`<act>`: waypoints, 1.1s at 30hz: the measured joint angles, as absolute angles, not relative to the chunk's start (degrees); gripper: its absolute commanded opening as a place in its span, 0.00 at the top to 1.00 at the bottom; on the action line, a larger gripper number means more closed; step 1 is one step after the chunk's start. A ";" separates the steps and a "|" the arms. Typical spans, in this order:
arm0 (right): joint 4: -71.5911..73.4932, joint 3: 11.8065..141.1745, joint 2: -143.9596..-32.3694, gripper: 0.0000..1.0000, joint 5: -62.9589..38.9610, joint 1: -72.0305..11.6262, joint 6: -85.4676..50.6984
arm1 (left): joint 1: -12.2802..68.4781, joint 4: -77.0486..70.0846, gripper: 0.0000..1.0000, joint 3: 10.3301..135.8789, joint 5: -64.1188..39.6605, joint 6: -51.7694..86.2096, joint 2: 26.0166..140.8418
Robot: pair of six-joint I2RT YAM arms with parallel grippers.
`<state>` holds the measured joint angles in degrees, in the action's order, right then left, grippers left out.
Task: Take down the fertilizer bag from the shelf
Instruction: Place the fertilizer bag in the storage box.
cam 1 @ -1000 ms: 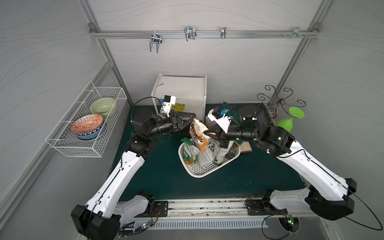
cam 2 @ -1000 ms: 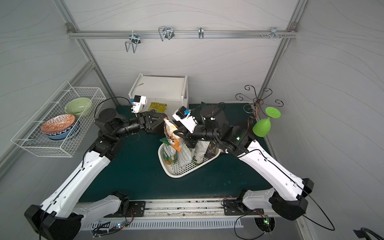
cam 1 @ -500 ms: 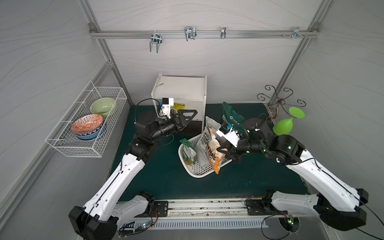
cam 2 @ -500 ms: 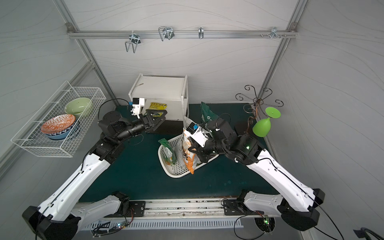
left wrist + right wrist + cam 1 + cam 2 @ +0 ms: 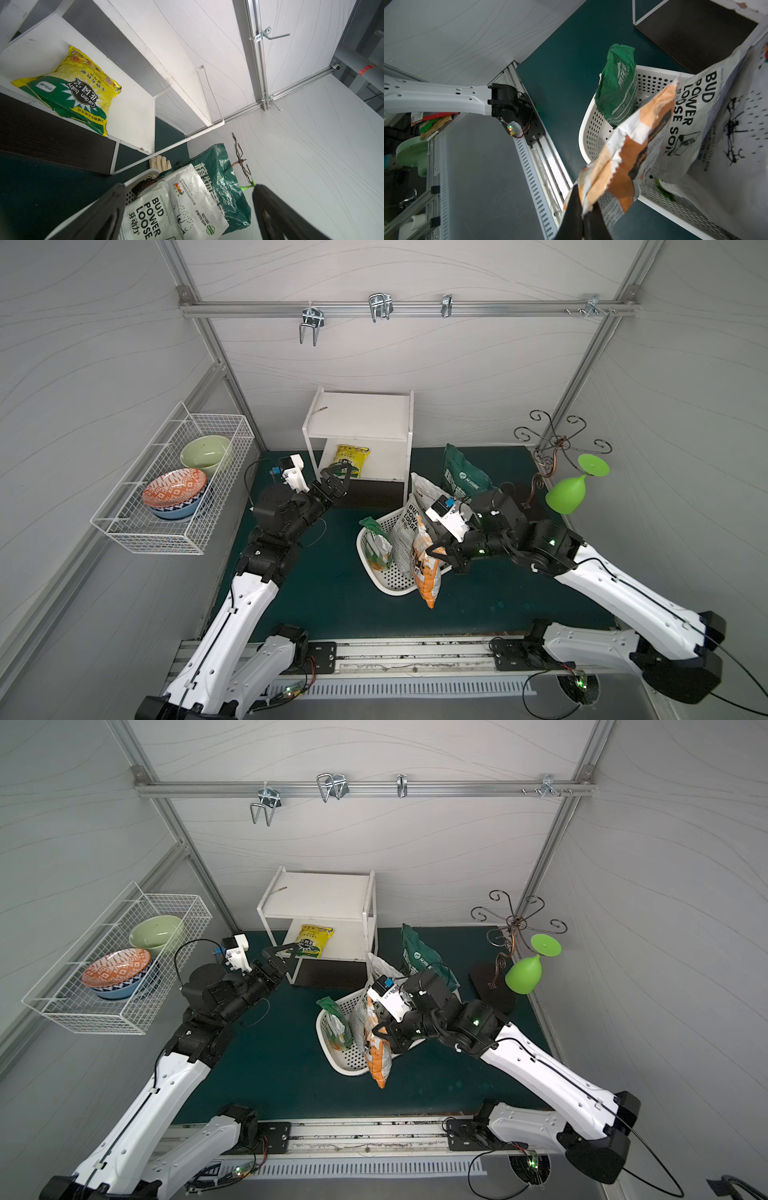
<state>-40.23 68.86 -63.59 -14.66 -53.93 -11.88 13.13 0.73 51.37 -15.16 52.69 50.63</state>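
Fertilizer bag (image 5: 352, 455): yellow and green, flat on the middle board of the shelf (image 5: 359, 416), near its front edge; seen in both top views (image 5: 316, 940); not yet down.
Shelf: white, against the back wall, dark panel at the bottom, top board bare but for one tiny bit.
Left claw (image 5: 289, 955): wide open, holds nothing, hangs just in front of the shelf at the height of the middle board.
Bag and left claw: close together, claw tips point at the front corner of the bag; in the left wrist view the bag (image 5: 68, 89) sits off to one side of the two dark fingers (image 5: 99, 212), not between them and not touching them.
Right claw (image 5: 440, 551): closed tight, pinches the top edge of an orange bag (image 5: 426, 568).
Orange bag: hangs over the rim of the white basket (image 5: 390, 585), low end near the green mat.
White basket: full of holes, flat on the green mat, with a white bag (image 5: 409, 522) and a small green bag (image 5: 376, 543) inside.
Right claw and fertilizer bag: well apart.
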 measured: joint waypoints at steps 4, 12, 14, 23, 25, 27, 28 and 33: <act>-34.24 65.54 -65.65 1.00 -11.53 -54.08 -18.28 | 13.10 0.71 0.02 51.37 -14.76 52.27 50.63; -24.34 64.88 -73.14 1.00 -2.48 -55.90 -27.62 | 12.60 0.73 0.02 51.37 -14.68 51.81 50.59; -22.76 65.47 -75.20 1.00 -1.30 -56.88 -28.27 | 12.29 1.10 0.02 51.37 -14.39 51.42 50.43; -19.88 66.17 -79.72 1.00 6.92 -58.54 -25.23 | 11.66 2.13 0.02 50.94 -13.65 49.89 49.06; -19.64 65.45 -79.37 1.00 8.19 -57.98 -23.81 | 11.66 2.17 0.02 50.57 -13.65 49.80 49.06; -19.73 65.12 -79.00 1.00 8.51 -56.86 -22.48 | 11.66 2.17 0.02 50.26 -13.65 49.71 49.08; -19.70 65.12 -79.00 1.00 8.49 -56.05 -21.87 | 11.66 2.15 0.01 50.19 -13.65 49.69 49.12; -19.68 65.54 -79.00 1.00 7.51 -53.76 -19.79 | 11.62 2.15 0.01 49.98 -13.65 49.67 49.23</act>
